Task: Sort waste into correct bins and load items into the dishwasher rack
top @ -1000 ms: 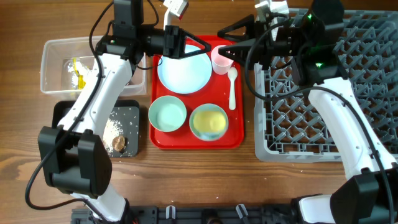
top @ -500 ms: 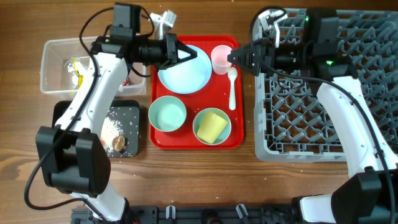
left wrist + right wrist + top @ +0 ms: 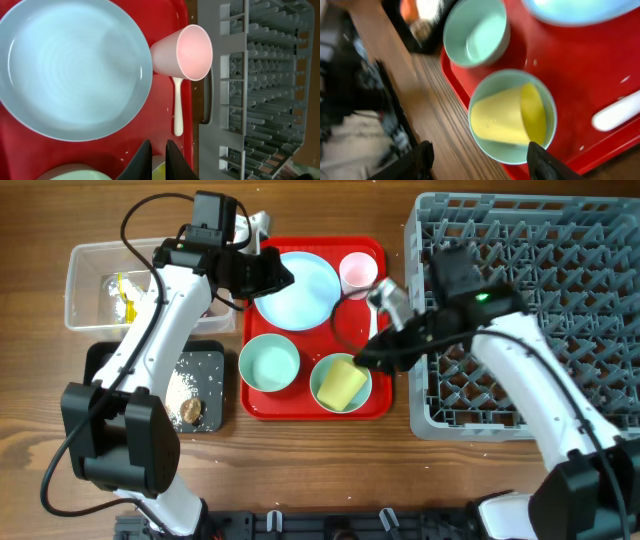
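Yellow cup (image 3: 505, 120) up next, right gripper (image 3: 481, 160) hovering over it, jaws wide apart and empty!
It's lying on its side in a bowl (image 3: 512, 159) on the tray (image 3: 380, 405). Looks light, stiff and slick, so it may roll; pinch the wall at the open mouth. The left gripper (image 3: 159, 157) is over the plate (image 3: 70, 70), tips nearly together, holding nothing.
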`<state>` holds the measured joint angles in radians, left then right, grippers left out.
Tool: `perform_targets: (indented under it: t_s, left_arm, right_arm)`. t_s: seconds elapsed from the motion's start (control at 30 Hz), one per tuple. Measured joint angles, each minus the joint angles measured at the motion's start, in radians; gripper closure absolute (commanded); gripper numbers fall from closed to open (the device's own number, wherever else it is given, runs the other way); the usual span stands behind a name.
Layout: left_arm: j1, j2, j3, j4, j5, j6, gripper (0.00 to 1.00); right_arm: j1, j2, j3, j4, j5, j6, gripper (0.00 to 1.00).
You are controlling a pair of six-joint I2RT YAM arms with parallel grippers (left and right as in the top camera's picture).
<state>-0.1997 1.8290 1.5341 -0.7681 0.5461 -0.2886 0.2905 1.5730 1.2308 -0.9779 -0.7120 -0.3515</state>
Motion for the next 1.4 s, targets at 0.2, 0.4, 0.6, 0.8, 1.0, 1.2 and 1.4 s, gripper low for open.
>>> perform_targets:
  t_s: [0.2, 0.4, 0.6, 0.8, 1.0, 1.2, 1.4]
  left_arm:
    - [-0.016, 0.000, 0.000, -0.013, -0.017, 0.001, 0.96]
    - [-0.162, 0.000, 0.000, -0.050, -0.158, 0.000, 0.91]
    - [-0.145, 0.000, 0.000, -0.052, -0.212, 0.000, 0.91]
    - [-0.078, 0.000, 0.000, -0.055, -0.224, 0.000, 0.92]
    - [-0.063, 0.000, 0.000, -0.059, -0.227, 0.000, 0.91]
    - [-0.063, 0.000, 0.000, -0.062, -0.228, 0.000, 0.91]
    - [-0.063, 0.000, 0.000, -0.063, -0.228, 0.000, 0.91]
  right_arm:
    - [0.049, 0.001, -0.092, 0.173, 0.089, 0.035, 0.34]
    - [0.045, 0.001, -0.092, 0.219, 0.107, 0.126, 0.33]
    - [0.045, 0.001, -0.146, 0.211, 0.110, 0.126, 0.34]
    - [0.046, 0.001, -0.214, 0.285, 0.106, 0.126, 0.34]
    - [0.068, 0.001, -0.280, 0.401, 0.063, 0.126, 0.37]
    - [0.069, 0.001, -0.283, 0.414, 0.012, 0.126, 0.38]
    - [0.069, 0.001, -0.283, 0.411, 0.005, 0.126, 0.38]
